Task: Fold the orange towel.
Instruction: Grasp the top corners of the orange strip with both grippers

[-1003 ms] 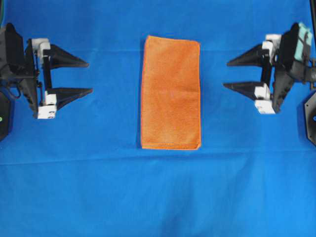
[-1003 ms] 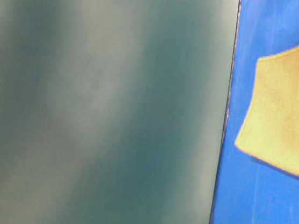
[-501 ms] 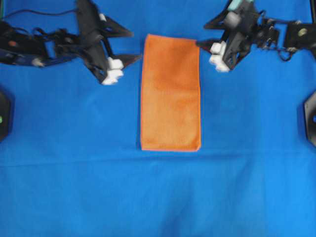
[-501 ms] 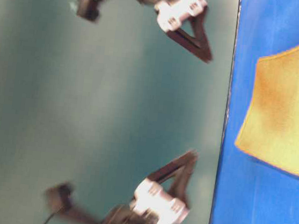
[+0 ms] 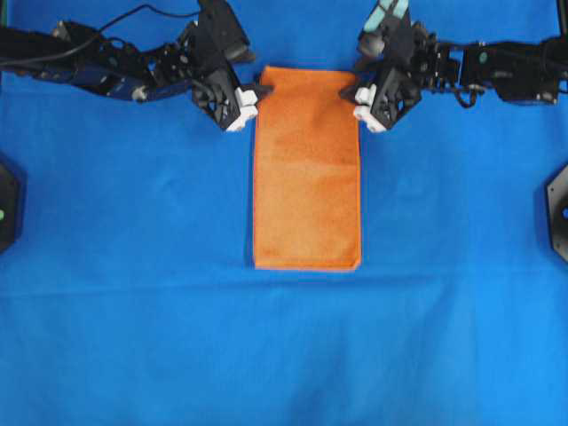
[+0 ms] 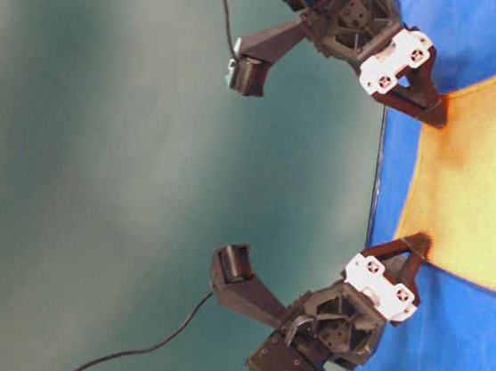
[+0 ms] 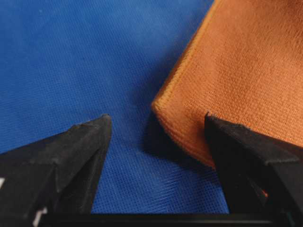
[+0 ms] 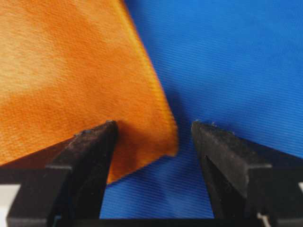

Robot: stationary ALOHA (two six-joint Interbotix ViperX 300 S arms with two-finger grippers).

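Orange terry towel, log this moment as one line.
orange terry towel: flat, folded strip | left gripper: open, straddling far-left corner | right gripper: open, straddling far-right corner | nothing gripped

No readable text in any view.

Nothing on the orange towel [image 5: 306, 169], the blue table cloth [image 5: 284, 355] or either arm carries a legible word, brand, number or sign (the white blocks on the gripper fingers at about 1 and 5 o'clock in the table-level view show only small reddish screw marks, not characters).
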